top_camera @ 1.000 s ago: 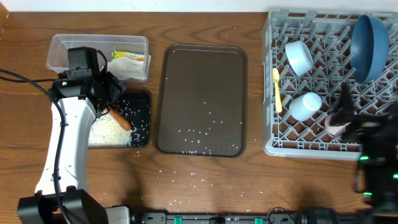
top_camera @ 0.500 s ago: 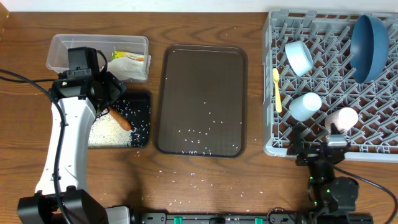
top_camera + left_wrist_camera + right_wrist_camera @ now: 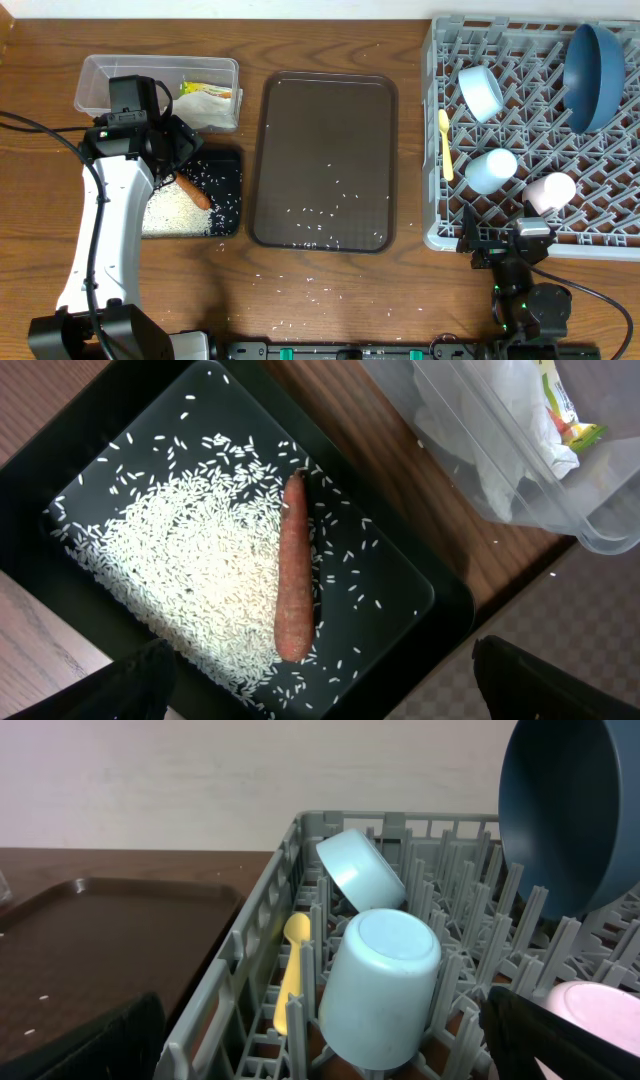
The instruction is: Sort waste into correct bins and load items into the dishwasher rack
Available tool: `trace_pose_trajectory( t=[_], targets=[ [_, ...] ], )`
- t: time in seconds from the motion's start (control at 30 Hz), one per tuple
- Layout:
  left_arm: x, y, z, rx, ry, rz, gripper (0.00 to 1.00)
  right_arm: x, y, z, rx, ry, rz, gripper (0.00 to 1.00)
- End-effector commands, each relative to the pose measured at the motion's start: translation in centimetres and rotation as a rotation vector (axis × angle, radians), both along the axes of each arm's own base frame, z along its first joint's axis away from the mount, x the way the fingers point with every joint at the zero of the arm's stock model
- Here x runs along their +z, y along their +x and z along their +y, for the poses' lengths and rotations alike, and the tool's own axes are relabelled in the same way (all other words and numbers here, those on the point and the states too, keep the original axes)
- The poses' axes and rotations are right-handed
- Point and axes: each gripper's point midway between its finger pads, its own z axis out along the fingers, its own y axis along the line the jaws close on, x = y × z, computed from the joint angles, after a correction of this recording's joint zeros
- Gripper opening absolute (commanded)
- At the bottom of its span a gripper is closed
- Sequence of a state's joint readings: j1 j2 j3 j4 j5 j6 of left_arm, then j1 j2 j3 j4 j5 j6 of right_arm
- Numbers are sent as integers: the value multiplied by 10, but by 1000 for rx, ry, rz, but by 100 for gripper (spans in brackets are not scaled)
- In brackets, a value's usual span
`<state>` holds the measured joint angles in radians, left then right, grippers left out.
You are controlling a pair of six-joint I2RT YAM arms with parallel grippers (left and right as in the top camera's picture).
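While the left gripper (image 3: 320, 660) is hovering jaws-wide over the carrot stick (image 3: 295, 565) in the black tray (image 3: 395, 615), the right gripper (image 3: 320, 1010) is sitting jaws-wide at the near edge of the rack (image 3: 240, 970).

The box (image 3: 92, 85) sits behind the rice tray (image 3: 230, 215) (both left of the rack (image 3: 433, 120)).

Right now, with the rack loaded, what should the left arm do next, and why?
Probably lower the left fingers to the carrot stick in the black tray: they are open and empty, and the carrot stick lies below them.
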<state>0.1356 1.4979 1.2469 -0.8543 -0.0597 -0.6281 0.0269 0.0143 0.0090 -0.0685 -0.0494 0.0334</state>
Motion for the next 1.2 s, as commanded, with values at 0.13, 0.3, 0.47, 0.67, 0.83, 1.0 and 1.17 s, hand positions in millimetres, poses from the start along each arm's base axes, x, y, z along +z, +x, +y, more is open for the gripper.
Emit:
trace_pose_trajectory(
  t=[0.13, 0.3, 0.47, 0.67, 0.83, 1.0, 1.17],
  targets=[
    [2, 1, 5, 6, 21, 0, 96, 0, -1, 4, 18, -4, -4, 99],
    [2, 1, 5, 6, 21, -1, 97, 0, -1, 4, 18, -4, -4, 99],
    [6, -4, 17, 35, 83, 5, 97, 0, -1, 4, 18, -4, -5, 99],
    [52, -9, 23, -2, 170, -147, 97, 0, -1, 4, 18, -4, -4, 99],
    [98, -3, -21, -521, 344, -399, 97, 0, -1, 4, 18, -4, -4, 99],
    [89, -42, -58, -807, 473, -571, 97, 0, -1, 4, 18, -4, -4, 99],
    [56, -75, -64, -783, 545, -729, 97, 0, -1, 4, 18, -4, -4, 99]
  ],
)
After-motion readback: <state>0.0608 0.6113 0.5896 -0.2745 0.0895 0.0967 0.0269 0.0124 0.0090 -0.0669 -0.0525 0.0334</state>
